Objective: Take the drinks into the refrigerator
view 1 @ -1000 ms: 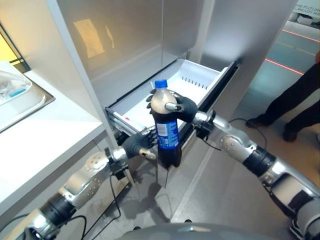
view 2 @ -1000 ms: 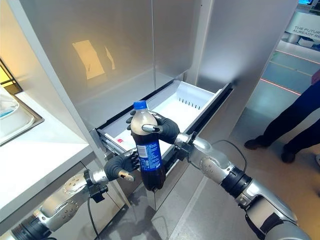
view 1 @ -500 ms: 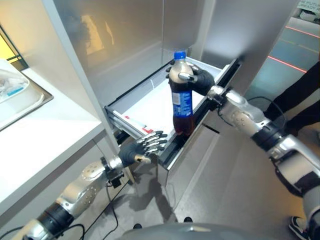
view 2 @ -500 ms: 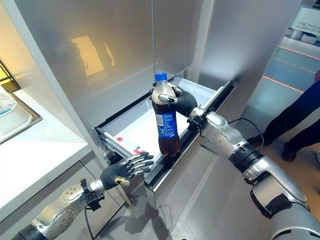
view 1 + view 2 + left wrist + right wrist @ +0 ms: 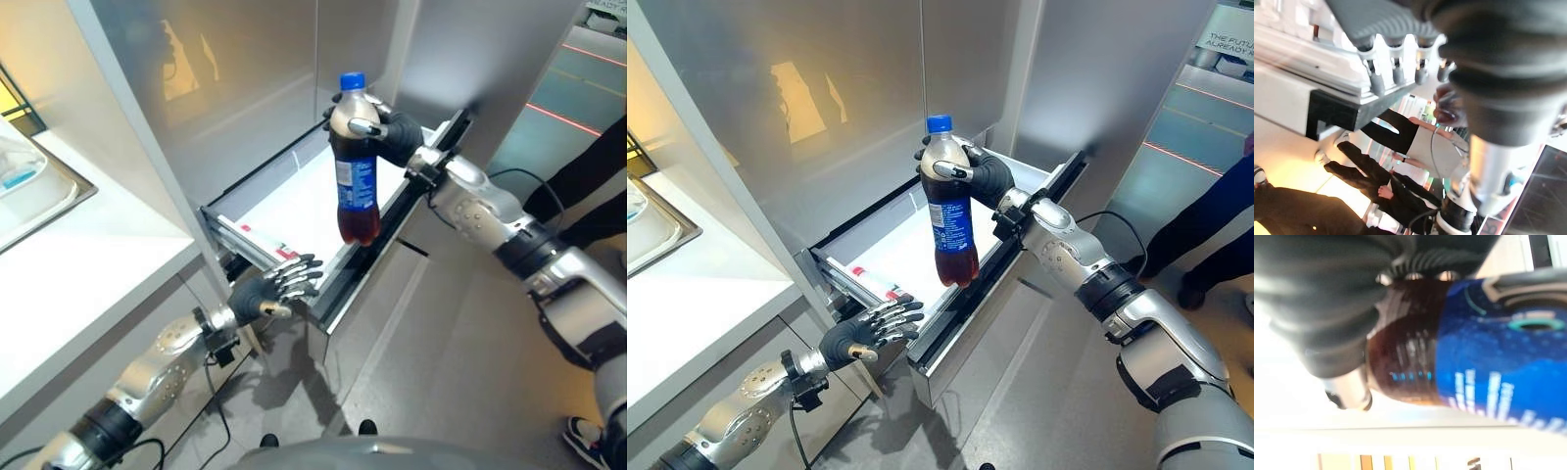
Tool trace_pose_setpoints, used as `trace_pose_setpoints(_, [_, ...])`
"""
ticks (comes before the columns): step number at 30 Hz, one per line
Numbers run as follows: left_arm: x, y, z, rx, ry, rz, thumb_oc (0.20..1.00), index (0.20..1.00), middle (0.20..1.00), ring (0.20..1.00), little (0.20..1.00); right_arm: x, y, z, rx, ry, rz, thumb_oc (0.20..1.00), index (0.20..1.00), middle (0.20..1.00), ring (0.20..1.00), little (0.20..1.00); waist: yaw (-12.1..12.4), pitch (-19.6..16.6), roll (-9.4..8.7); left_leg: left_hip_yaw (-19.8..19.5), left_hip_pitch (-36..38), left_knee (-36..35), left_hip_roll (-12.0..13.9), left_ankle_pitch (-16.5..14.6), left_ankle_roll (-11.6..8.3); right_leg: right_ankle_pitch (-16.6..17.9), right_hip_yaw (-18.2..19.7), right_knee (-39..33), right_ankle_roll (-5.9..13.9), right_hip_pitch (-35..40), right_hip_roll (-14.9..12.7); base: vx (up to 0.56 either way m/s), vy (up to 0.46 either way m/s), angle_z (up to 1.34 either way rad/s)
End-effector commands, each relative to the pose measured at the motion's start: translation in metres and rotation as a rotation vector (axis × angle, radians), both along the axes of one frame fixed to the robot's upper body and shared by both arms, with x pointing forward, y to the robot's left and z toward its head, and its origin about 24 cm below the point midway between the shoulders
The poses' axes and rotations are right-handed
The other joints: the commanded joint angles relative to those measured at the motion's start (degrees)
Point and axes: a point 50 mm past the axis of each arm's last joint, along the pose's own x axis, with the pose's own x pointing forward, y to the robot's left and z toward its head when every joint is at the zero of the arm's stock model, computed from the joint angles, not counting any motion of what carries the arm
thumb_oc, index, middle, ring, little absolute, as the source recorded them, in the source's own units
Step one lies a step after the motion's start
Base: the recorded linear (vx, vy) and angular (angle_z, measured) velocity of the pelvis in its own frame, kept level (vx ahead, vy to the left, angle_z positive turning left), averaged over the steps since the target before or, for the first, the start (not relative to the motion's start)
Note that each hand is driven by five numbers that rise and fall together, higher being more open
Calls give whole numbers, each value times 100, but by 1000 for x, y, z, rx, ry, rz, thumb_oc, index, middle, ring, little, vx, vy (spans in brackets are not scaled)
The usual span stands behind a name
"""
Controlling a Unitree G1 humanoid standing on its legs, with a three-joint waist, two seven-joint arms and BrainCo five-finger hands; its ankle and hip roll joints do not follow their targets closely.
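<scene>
A cola bottle [image 5: 356, 176] with a blue cap and blue label hangs upright over the open white refrigerator drawer [image 5: 294, 211]. My right hand [image 5: 387, 129] is shut on its shoulder, just under the cap; the right wrist view has the dark bottle [image 5: 1415, 362] filling the space past the thumb. My left hand [image 5: 269, 292] is open, fingers spread, at the drawer's front corner, below the bottle. A red-capped item [image 5: 872, 281] lies flat in the drawer near its front.
Stainless refrigerator doors [image 5: 245, 88] stand behind the drawer. A white counter [image 5: 69, 264] with a sink [image 5: 34, 191] lies to the left. A person's dark legs [image 5: 588, 186] stand on the floor at the right.
The right hand has lifted the bottle a little higher over the drawer. The left hand stays spread at the drawer's front corner.
</scene>
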Motion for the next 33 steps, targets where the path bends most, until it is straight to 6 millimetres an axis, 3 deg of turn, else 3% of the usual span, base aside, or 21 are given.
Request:
trace_pose_setpoints(1, [4, 12, 16, 14, -96, 20, 1000, 1000, 1000, 1000, 1000, -5, -7, 103, 118, -354, -35, 200, 200, 200, 200, 200, 167, 114, -334, -248, -80, 132, -410, -368, 531, -603, -156, 282, 24, 276, 161, 0, 0, 0])
trace_pose_setpoints(15, [5, 24, 30, 39, -175, 59, 1000, 1000, 1000, 1000, 1000, -7, -14, 139, 31, -479, -116, 200, 200, 200, 200, 200, 352, 611, -407, -251, -745, 536, -491, -368, 570, -594, -90, 464, 16, -263, 135, -14, 3, -4])
trace_pose_setpoints(33, [-4, 38, 68, -193, -382, 236, 1000, 1000, 1000, 1000, 1000, -21, -43, 142, 31, -544, -163, 200, 200, 200, 200, 200, 629, 1117, -481, -372, -1177, 783, -535, -346, 570, -645, -165, 662, -16, -614, 99, -7, -5, 1])
